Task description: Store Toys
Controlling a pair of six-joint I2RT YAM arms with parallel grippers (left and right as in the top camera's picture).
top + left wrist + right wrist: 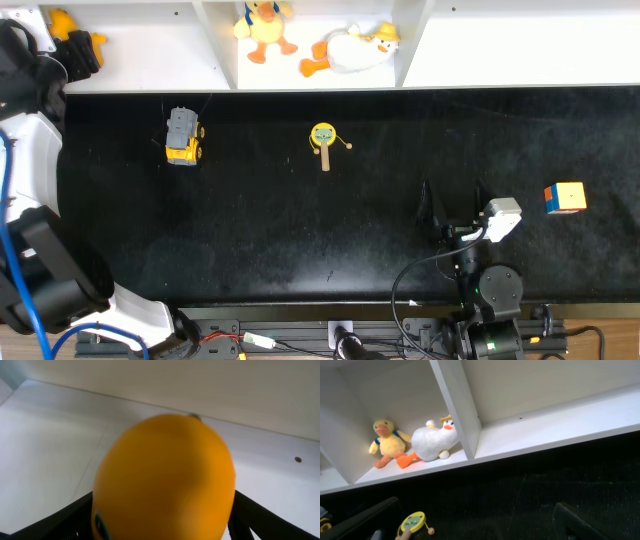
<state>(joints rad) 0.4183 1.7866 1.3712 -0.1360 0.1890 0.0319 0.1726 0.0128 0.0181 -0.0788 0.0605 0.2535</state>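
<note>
While the right gripper (451, 208) is hovering down at about 5 o'clock on the black mat (300, 230), its two fingers are spreading wide apart and gripping nothing at all. A little multicoloured cube (565, 197) is sitting off at 3 o'clock from it, well apart, near the mat's right side. Going further out, a small rattle drum toy (323, 138) with a wooden handle is lying around the middle of the mat toward 12 o'clock, and a yellow toy truck (183, 137) is parking itself over at roughly 10 o'clock, both of them just short of the white shelf (520, 45). In the shelf's middle compartment a yellow duck plush (265, 25) is sitting upright, and a white duck plush (352, 50) is lying on its side just beside it, at its 3 o'clock. Way out at 11 o'clock, the left gripper (78, 45) is reaching into the left compartment, and its fingers are opening either side of a round orange toy (165, 480) in there.
</note>
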